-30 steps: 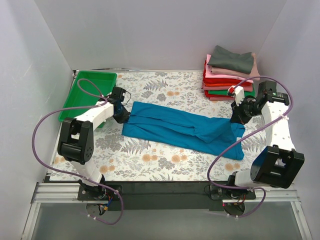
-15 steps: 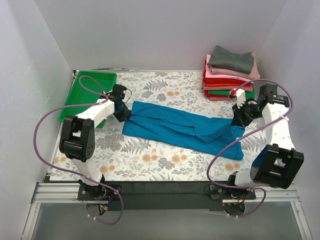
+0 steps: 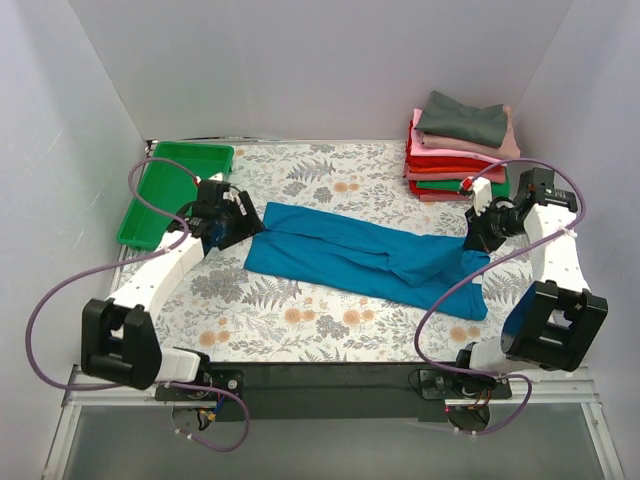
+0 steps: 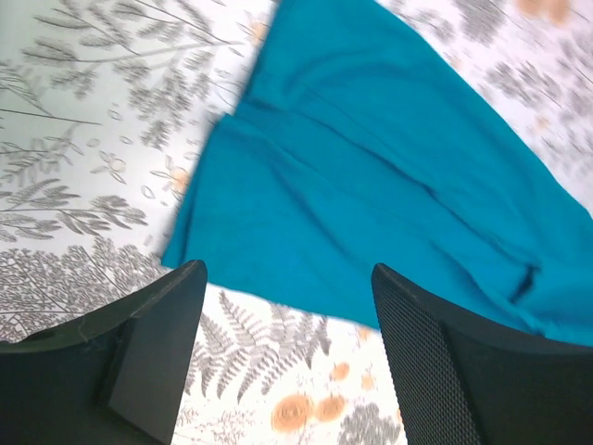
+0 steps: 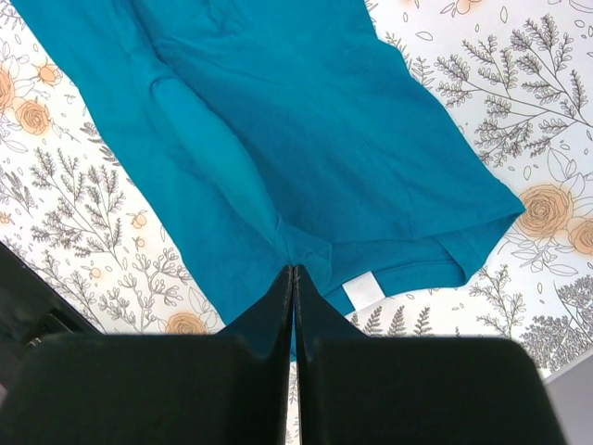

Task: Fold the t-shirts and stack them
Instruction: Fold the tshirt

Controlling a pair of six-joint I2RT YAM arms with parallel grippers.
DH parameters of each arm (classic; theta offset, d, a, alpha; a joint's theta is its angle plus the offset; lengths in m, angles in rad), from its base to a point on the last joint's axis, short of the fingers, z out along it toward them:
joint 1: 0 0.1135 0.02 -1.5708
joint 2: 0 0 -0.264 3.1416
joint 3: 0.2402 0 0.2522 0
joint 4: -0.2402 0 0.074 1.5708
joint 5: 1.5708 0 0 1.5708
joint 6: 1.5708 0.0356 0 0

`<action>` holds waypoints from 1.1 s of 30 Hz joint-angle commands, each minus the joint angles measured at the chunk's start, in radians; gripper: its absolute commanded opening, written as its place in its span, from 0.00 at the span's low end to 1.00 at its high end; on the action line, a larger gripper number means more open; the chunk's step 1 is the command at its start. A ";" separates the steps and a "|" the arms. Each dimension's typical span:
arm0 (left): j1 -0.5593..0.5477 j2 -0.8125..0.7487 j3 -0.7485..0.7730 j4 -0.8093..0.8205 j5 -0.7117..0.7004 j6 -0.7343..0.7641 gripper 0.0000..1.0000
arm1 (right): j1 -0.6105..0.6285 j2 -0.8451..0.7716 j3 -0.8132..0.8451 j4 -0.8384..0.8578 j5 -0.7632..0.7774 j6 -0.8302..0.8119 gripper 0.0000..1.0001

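Top external: teal t-shirt flat on desk. Left pincer open just off shirt's left end, nothing in it. Right pincer shut, gripping shirt's right end nr neck label. Folded tees stack beyond that end

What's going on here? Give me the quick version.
Two robot arms are working on a teal t-shirt spread lengthwise across the floral table. The right pincer is shut on the shirt's end near the white label. The left pincer is open at the opposite end, holding nothing. A stack of folded t-shirts sits at the far right corner, and a green tray at the far left.
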 commanded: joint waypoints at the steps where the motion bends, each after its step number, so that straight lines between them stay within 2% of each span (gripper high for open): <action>1: 0.003 -0.098 -0.086 0.058 0.170 0.092 0.70 | -0.006 0.028 -0.006 0.049 -0.039 0.020 0.01; 6: 0.003 -0.172 -0.173 0.048 0.195 0.114 0.68 | -0.006 0.118 0.034 0.073 -0.072 0.068 0.01; 14: 0.003 -0.310 -0.201 0.009 0.181 0.135 0.68 | 0.002 0.282 0.099 0.223 -0.081 0.208 0.01; 15: 0.003 -0.322 -0.212 0.005 0.181 0.138 0.68 | 0.011 0.294 0.105 0.239 -0.075 0.236 0.12; 16: 0.003 -0.335 -0.216 0.002 0.180 0.141 0.68 | 0.016 0.307 0.111 0.259 -0.038 0.253 0.32; 18: 0.003 -0.368 -0.224 -0.003 0.165 0.148 0.68 | 0.020 0.331 0.134 0.302 -0.003 0.286 0.42; 21: 0.003 -0.419 -0.242 -0.006 0.143 0.160 0.68 | 0.020 0.284 0.116 0.381 0.063 0.353 0.46; 24: 0.003 -0.459 -0.265 0.005 0.142 0.177 0.68 | 0.022 0.213 0.070 0.323 -0.005 0.295 0.47; 26: 0.003 -0.505 -0.299 0.031 0.151 0.184 0.68 | 0.029 0.196 0.056 0.174 -0.142 0.086 0.48; 28: 0.003 -0.552 -0.330 0.063 0.160 0.189 0.68 | 0.080 0.204 0.010 0.036 -0.127 0.002 0.46; 29: 0.003 -0.592 -0.371 0.087 0.161 0.187 0.68 | 0.151 0.193 -0.069 0.050 -0.060 0.017 0.44; 33: 0.002 -0.622 -0.374 0.094 0.166 0.192 0.68 | 0.192 0.150 -0.146 0.116 -0.032 0.037 0.47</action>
